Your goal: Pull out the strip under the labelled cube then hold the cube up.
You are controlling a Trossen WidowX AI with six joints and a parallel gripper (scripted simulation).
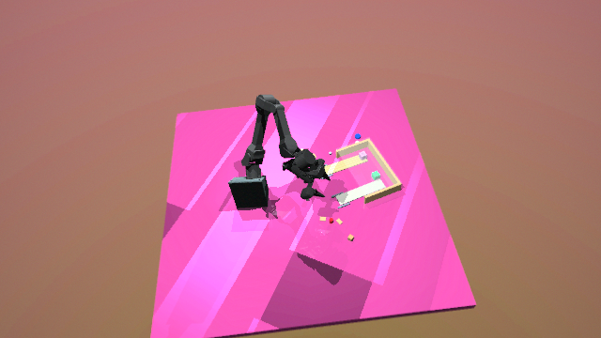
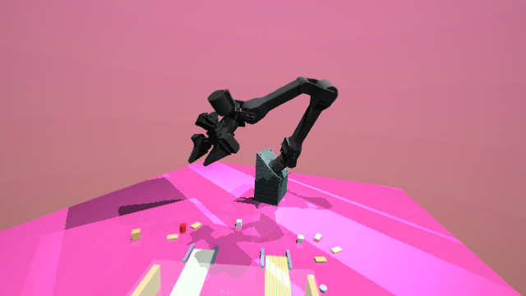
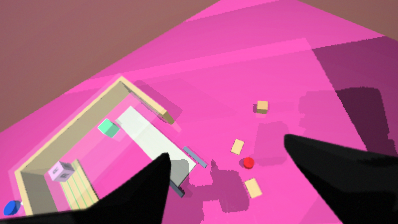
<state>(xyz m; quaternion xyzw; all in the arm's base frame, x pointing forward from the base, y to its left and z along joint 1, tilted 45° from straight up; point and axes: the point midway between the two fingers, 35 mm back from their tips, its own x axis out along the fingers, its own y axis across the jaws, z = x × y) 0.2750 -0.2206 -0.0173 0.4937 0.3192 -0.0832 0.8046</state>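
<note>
A pale lilac cube (image 1: 362,155) (image 3: 61,171) with dark marks on its faces rests on the inner end of the yellow striped strip (image 1: 348,163) (image 2: 277,265) (image 3: 80,187). A white strip (image 1: 362,192) (image 2: 193,269) (image 3: 150,135) lies apart from it, with a plain green cube (image 1: 376,175) (image 3: 108,127) beside its inner end. My gripper (image 1: 327,187) (image 2: 197,163) (image 3: 226,149) is open and empty, high above the table on the robot's side of the strips' outer ends. Both cubes are out of frame in the exterior view.
A tan wall (image 1: 387,163) (image 2: 148,279) (image 3: 80,127) encloses the strips' inner ends on three sides. Low grey rails (image 2: 188,253) (image 3: 195,156) flank the outer ends. A red cylinder (image 1: 331,221) (image 2: 182,228) (image 3: 248,163), a blue piece (image 1: 358,136) (image 3: 11,208) and several small blocks lie outside.
</note>
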